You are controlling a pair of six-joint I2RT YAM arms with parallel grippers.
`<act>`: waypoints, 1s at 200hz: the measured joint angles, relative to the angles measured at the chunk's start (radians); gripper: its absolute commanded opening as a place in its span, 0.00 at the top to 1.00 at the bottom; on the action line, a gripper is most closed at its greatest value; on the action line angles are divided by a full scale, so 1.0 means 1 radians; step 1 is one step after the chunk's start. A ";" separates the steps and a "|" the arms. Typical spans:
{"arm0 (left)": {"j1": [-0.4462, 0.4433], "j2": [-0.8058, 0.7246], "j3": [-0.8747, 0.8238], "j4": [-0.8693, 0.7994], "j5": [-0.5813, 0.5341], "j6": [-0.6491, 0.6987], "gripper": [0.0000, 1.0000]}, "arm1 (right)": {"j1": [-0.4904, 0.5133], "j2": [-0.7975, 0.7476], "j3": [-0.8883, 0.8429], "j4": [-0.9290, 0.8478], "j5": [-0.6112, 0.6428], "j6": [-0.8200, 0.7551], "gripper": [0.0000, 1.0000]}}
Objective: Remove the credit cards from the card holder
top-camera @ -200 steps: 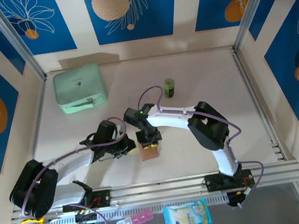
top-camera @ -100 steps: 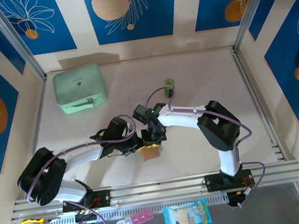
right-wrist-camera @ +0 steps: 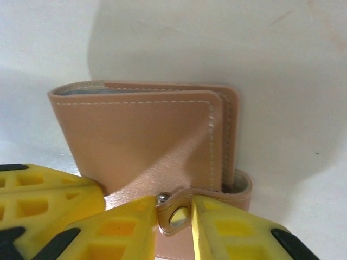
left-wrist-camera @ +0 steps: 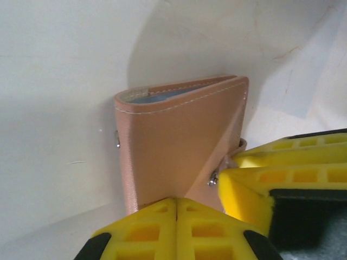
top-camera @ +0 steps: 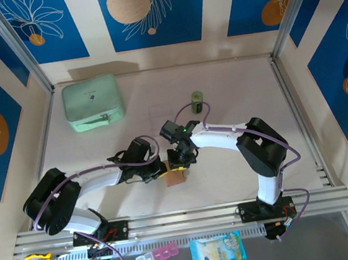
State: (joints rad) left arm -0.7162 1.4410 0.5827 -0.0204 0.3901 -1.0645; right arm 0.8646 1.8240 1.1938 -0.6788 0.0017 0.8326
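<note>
Light, floppy card holder (right-wrist-camera: 135, 130) by table's (top-camera: 239, 90) front edge: your L gripper (left-wrist-camera: 176, 208) jaws pinch its cover, R gripper (right-wrist-camera: 174, 208) clamps snap tab (right-wrist-camera: 230, 190), so pull gently there.

The left arm (top-camera: 97, 177) and right arm (top-camera: 222, 138) wear white shells between bulky black joint housings, with purple cables (top-camera: 183, 107) looping alongside. A green light (top-camera: 189, 126) glows on the right wrist. The left pincer (left-wrist-camera: 176, 214) and right pincer (right-wrist-camera: 174, 208) have yellow fingers (right-wrist-camera: 54, 200) moulded with square pockets, black farther back
</note>
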 measured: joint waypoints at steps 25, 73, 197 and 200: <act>0.000 -0.011 0.008 -0.025 -0.015 0.004 1.00 | 0.005 -0.002 0.021 -0.051 0.047 -0.010 0.73; 0.000 -0.026 0.021 -0.049 -0.030 0.019 1.00 | 0.012 -0.002 0.058 -0.130 0.121 -0.021 0.70; 0.000 -0.026 0.021 -0.051 -0.033 0.026 1.00 | 0.014 -0.001 0.061 -0.161 0.156 -0.021 0.75; 0.000 -0.026 0.021 -0.051 -0.033 0.026 1.00 | 0.014 -0.001 0.061 -0.159 0.156 -0.021 0.75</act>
State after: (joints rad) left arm -0.7166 1.4147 0.6033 -0.0715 0.3569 -1.0386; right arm 0.8783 1.8233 1.2549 -0.8383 0.1574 0.8112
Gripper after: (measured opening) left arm 0.054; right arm 0.252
